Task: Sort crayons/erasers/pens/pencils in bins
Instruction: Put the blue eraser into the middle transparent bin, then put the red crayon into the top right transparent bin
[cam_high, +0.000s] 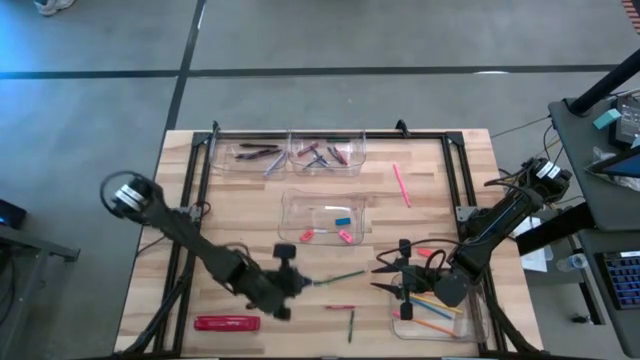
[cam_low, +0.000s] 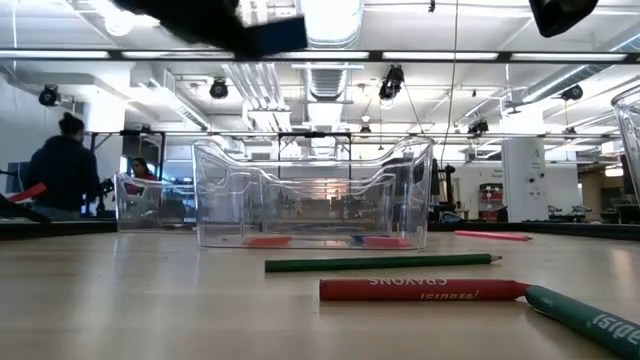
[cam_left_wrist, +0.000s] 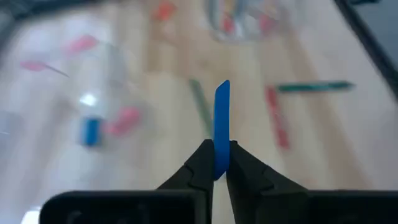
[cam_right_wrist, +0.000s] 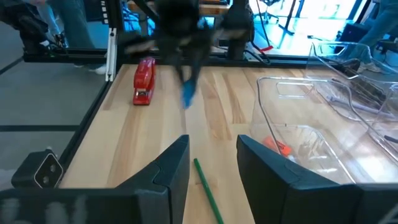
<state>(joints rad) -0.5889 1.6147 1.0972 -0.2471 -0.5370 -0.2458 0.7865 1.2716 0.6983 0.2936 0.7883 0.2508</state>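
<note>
Room: an open workshop with ceiling lights and ducts beyond the bench; a person (cam_low: 65, 165) is at a desk far off in the low view.
Bench: a wooden bench (cam_high: 230, 190) with a black frame along its edges.
Bins: two bins (cam_high: 252, 153) side by side at the far edge hold dark pens and mixed short sticks; the centre bin (cam_high: 300, 205) holds a blue eraser and pink erasers; a fourth bin (cam_high: 470, 320) at the near right corner holds pencils.
Left gripper: the left gripper (cam_left_wrist: 216, 163) hangs above the near centre of the bench, jaws clenched on a blue eraser (cam_left_wrist: 221, 127) held upright, apparently lifted clear for carrying to a bin.
Right gripper: the right gripper (cam_right_wrist: 211, 163) hangs raised by the near right bin, jaws released and empty.
Loose items: a green pencil (cam_high: 338, 277), a red crayon (cam_high: 340, 307) and a green crayon (cam_high: 351, 325) lie near the left gripper; a pink pencil (cam_high: 402, 185) lies far right; a red stapler lies near left.
</note>
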